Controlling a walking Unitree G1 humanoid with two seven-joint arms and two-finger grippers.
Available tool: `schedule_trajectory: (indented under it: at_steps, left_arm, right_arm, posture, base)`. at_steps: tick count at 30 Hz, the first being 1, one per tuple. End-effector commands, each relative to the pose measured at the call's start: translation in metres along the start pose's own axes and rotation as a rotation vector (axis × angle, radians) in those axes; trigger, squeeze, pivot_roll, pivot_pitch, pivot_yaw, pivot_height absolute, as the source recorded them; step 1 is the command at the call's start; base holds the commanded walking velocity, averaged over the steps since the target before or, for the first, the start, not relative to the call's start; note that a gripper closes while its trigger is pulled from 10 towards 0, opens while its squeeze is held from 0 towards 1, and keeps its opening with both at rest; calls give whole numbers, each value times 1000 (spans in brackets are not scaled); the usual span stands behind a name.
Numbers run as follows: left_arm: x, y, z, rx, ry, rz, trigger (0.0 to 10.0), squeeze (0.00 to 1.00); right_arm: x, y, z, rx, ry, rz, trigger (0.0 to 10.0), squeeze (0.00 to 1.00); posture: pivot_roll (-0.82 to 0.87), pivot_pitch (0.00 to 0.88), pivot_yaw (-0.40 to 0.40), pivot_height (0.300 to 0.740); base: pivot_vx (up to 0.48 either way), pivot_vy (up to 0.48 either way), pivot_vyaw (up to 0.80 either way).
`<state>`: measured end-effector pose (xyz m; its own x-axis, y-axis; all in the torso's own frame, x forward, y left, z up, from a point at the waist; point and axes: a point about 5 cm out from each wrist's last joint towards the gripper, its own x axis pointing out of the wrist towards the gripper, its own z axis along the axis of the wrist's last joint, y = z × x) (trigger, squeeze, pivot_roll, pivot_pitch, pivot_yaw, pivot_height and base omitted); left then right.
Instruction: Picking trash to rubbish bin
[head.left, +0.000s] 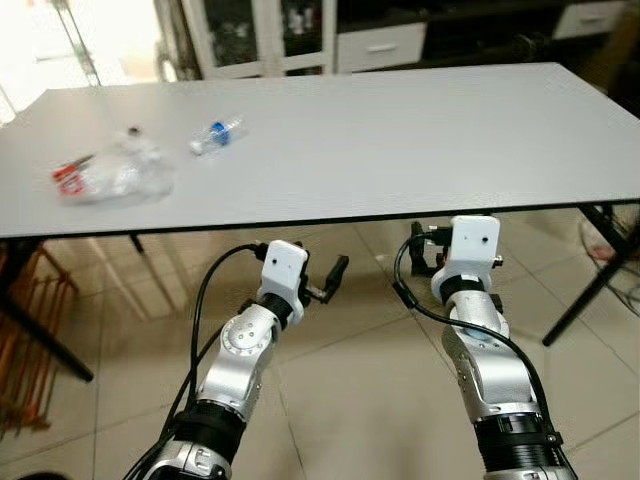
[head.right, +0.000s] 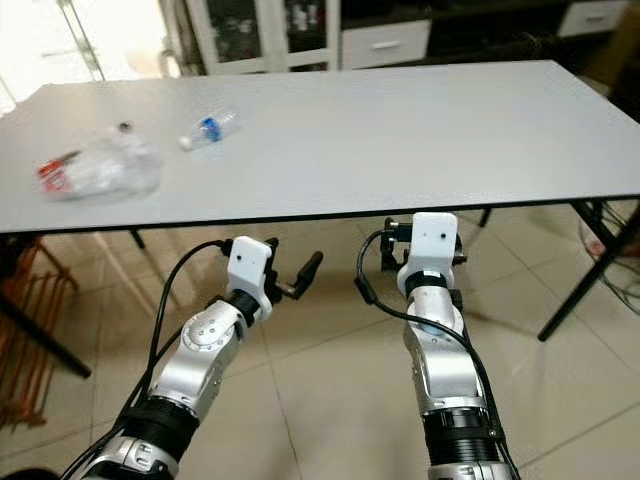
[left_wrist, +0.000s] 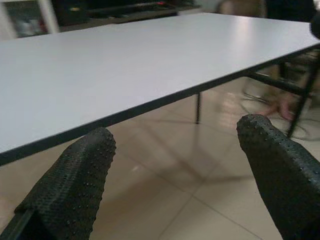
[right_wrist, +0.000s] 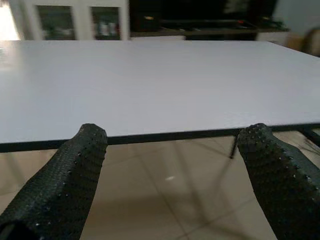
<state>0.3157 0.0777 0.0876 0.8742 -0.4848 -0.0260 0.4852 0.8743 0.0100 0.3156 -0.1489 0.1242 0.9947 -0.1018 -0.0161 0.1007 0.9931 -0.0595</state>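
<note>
Trouble could come because both the left end effector (left_wrist: 175, 175) and right end effector (right_wrist: 170, 175), fingers apart, sit just in front of the desk (head.left: 400, 140) edge, far from the bottle (head.left: 214, 136) and the crumpled plastic (head.left: 115, 172), so reaching in too low could bump it.

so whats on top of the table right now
A small plastic bottle and a crumpled clear plastic bag lie on the table, toward the robot's left. What the bag holds is unclear.
</note>
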Motion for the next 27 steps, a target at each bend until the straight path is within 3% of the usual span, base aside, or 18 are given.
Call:
schedule_trajectory:
  at_steps: [1, 9, 17, 27]
  left_arm:
    - [1, 2, 4, 16, -12, -2, 10000, 0]
    - [2, 1, 8, 1, -42, -6, 10000, 0]
    - [2, 6, 14, 17, -56, 11, 10000, 0]
    - [7, 14, 33, 27, -117, 40, 10000, 0]
  right_arm:
    - [1, 1, 5, 4, -17, 3, 10000, 0]
    - [1, 1, 5, 2, -20, 4, 10000, 0]
    - [2, 2, 6, 0, -21, 10, 10000, 0]
    - [2, 3, 10, -16, -41, 16, 10000, 0]
  posture:
    - [-47, 17, 33, 740]
    - [-49, 15, 36, 740]
    - [-48, 14, 35, 740]
    - [-48, 12, 33, 740]
  base:
    - [345, 0, 0]
    - [388, 0, 0]
    - [0, 0, 0]
    - [454, 0, 0]
